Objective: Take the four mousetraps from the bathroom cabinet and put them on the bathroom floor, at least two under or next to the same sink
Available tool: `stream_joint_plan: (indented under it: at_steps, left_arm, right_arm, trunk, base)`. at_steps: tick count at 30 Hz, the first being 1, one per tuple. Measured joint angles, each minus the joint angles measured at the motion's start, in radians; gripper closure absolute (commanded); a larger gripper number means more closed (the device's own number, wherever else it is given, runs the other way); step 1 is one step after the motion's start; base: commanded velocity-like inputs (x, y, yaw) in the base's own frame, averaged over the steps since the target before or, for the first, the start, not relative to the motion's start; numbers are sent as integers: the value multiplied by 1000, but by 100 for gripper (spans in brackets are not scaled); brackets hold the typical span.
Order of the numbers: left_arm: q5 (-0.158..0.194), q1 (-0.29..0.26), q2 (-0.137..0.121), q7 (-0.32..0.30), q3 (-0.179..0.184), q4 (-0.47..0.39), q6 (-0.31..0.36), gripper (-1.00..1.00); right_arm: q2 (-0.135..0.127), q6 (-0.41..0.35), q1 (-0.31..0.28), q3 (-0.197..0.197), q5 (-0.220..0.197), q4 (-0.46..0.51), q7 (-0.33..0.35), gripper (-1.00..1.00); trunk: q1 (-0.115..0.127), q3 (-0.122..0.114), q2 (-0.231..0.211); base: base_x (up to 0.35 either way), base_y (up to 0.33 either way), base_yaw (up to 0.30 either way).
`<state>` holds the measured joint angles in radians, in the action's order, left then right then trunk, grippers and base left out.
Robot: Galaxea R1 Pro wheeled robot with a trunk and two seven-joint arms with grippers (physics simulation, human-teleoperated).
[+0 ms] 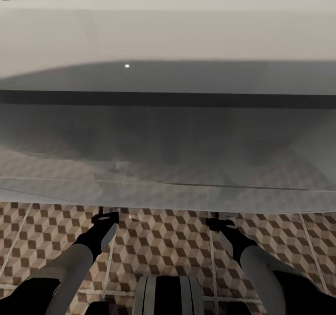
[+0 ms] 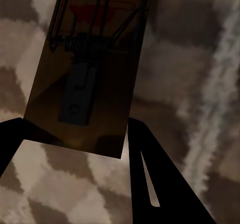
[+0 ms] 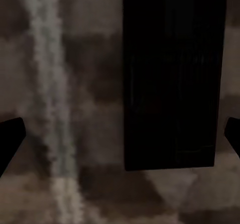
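Clearly my left hand (image 2: pixel 75 139), fingers apart, has 1 flat dark brown mousetrap (image 2: pixel 90 69) lengthwise between them on the cube-patterned tile floor (image 1: pixel 163 240); my right hand (image 3: pixel 120 139) also looks spread.

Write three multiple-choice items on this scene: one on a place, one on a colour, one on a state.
1. The left pincer and right pincer reach: A) into a drawer B) to the white sink's front edge C) over a bathtub.
2. The floor tiles show: A) blue stripes B) plain black C) brown, beige and white cubes.
3. The right pincer is: A) open, a mousetrap ahead B) shut on a towel C) shut on a mousetrap.
1B, both arms end at that edge; 2C, seen around the arms; 3A, its fingers stand wide apart.
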<state>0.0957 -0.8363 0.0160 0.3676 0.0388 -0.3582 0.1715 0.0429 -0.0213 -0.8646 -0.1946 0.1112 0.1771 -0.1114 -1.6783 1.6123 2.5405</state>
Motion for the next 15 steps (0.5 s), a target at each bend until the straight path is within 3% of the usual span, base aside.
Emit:
stream_joint_plan:
  at_steps: [15]
  left_arm:
    - [2,0,0,1,-4,-9,1,100]
  right_arm:
    - [1,4,1,1,1,0,1,-100]
  trunk:
    - [0,0,0]
  base:
    - [0,0,0]
